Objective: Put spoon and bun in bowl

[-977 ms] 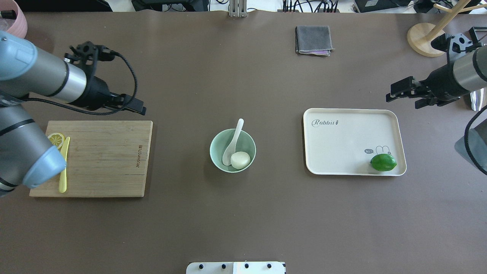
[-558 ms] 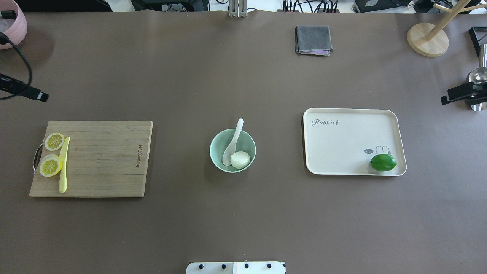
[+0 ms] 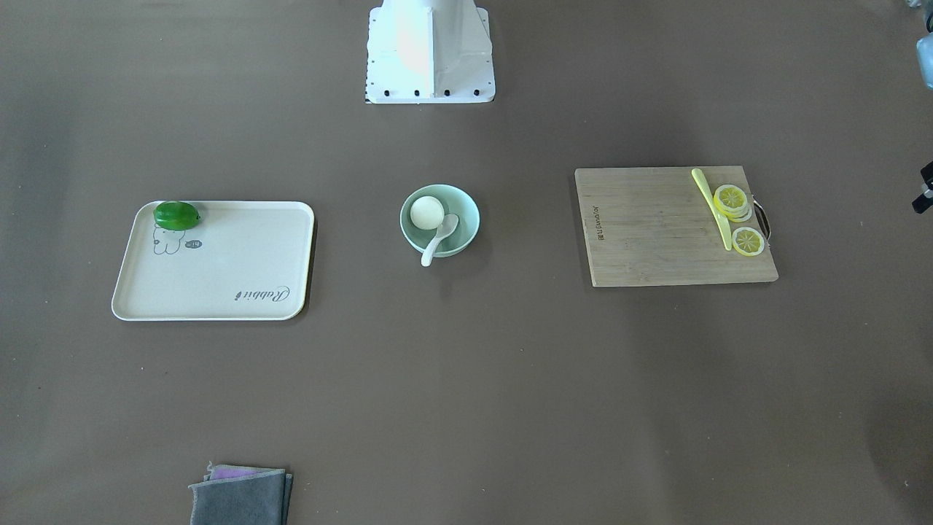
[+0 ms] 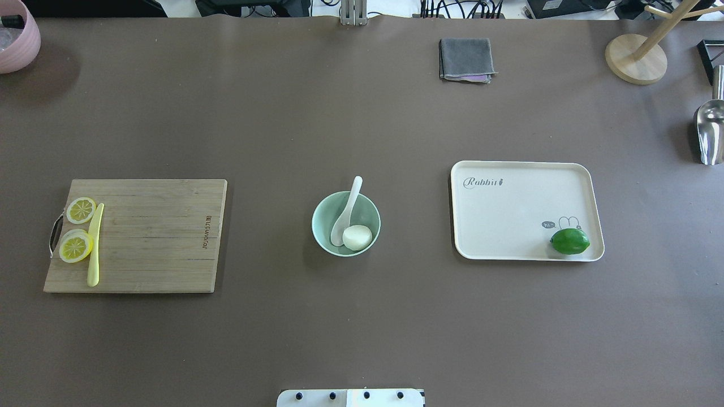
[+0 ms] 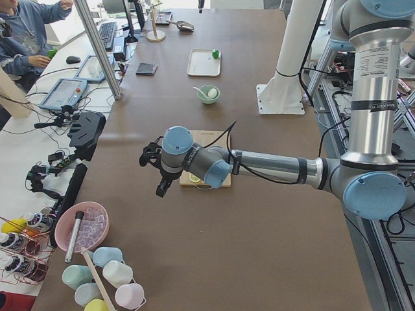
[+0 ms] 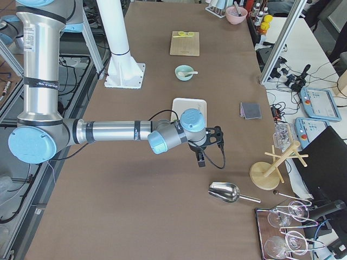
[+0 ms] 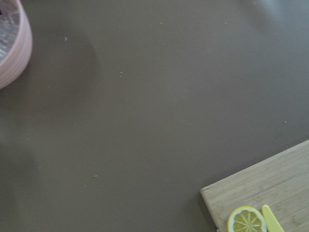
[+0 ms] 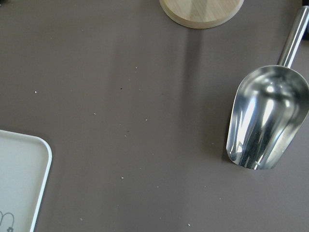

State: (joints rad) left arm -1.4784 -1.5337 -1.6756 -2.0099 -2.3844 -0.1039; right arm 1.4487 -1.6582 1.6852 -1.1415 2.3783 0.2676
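The mint-green bowl [image 4: 363, 208] stands at the table's middle. The white spoon [image 4: 346, 212] lies in it with its scoop down and its handle over the far rim. The white bun [image 4: 357, 237] sits in the bowl beside the scoop. Both also show in the front-facing view: bun [image 3: 426, 211], spoon [image 3: 437, 237], bowl [image 3: 466, 208]. My left gripper [image 5: 159, 176] hangs over bare table beyond the cutting board's left end. My right gripper [image 6: 209, 147] hangs over bare table to the right of the tray. The left one is open; I cannot tell whether the right one is open or shut. Neither shows in the overhead view.
A wooden cutting board [image 4: 153, 237] at the left holds lemon slices [image 4: 76, 246] and a yellow-green knife [image 4: 94, 243]. A cream tray [image 4: 509, 215] at the right holds a lime [image 4: 570, 241]. A grey cloth [image 4: 465, 59], a metal scoop [image 4: 709, 130], a wooden stand [image 4: 635, 59] and a pink bowl [image 4: 17, 39] lie near the edges.
Both arms have drawn outward and left the overhead view, the left one to the left, the right one to the right. The bowl, spoon and bun have not moved.
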